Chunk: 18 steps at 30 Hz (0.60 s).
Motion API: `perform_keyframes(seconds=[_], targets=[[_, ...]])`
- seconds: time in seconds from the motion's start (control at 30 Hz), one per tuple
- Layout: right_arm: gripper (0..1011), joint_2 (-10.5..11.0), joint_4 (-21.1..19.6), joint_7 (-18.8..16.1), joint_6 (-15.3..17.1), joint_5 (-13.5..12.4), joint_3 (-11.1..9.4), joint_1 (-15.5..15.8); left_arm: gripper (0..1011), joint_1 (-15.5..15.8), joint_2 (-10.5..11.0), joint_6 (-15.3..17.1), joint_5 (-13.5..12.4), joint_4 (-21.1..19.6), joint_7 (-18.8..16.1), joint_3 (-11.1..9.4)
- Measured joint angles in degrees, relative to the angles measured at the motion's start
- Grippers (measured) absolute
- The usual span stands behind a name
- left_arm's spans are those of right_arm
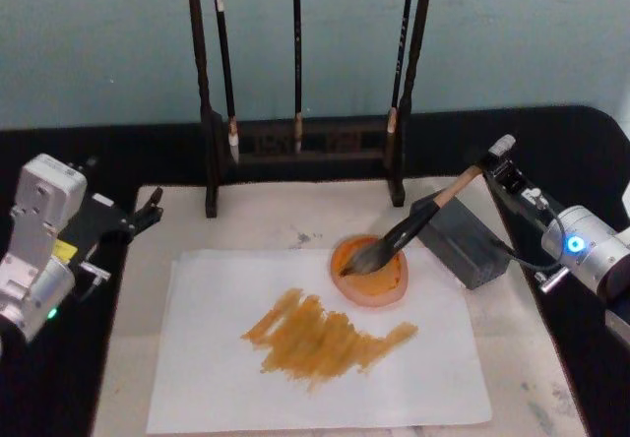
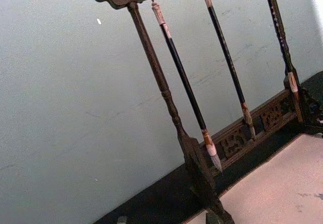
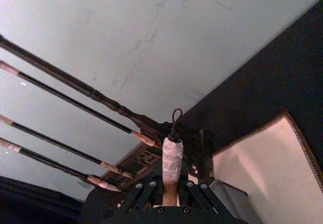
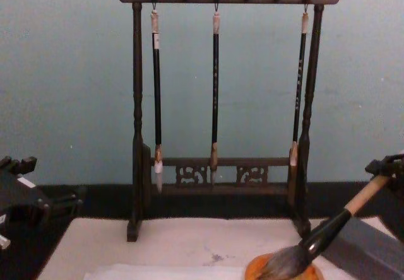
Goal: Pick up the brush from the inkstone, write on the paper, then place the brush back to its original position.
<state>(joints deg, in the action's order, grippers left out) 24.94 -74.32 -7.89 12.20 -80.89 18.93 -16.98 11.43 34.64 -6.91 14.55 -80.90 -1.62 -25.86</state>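
- At the back right of the table, my right gripper [image 1: 494, 166] is closed tight on the top end of the brush [image 1: 423, 218]. In the right wrist view the taped handle stands up right in the middle of my grip.
- The brush leans. Its bushy hairs are down in the inkstone [image 1: 379, 287], a round orange dish. Its tan handle goes up and to the right, past the grey block [image 1: 472, 250], to my gripper. I cannot tell if it touches the block.
- So the brush runs down and to the left from my hand, hairs low, handle end high.
- The dish sits at the back edge of the paper [image 1: 217, 378], which has orange strokes [image 1: 325, 339] on it. I think the writing is done.
- What is left, I guess, is to let go gently, with the hairs kept in the dish.
- My left gripper [image 1: 148, 213] waits far off at the left side, so my right arm is the near one.
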Motion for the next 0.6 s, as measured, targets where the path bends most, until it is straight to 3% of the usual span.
perform_keyframes(seconds=[0.3, 0.6], targets=[[156, -0.6, 1.5, 1.9, 1.1, -4.3, -0.5, -0.5, 1010, 0.0, 0.0, 0.0, 0.0, 0.0, 0.0, 0.0], [156, -0.2, 2.8, 2.4, 1.4, -5.8, 0.4, -1.2, 1010, 0.0, 0.0, 0.0, 0.0, 0.0, 0.0, 0.0]])
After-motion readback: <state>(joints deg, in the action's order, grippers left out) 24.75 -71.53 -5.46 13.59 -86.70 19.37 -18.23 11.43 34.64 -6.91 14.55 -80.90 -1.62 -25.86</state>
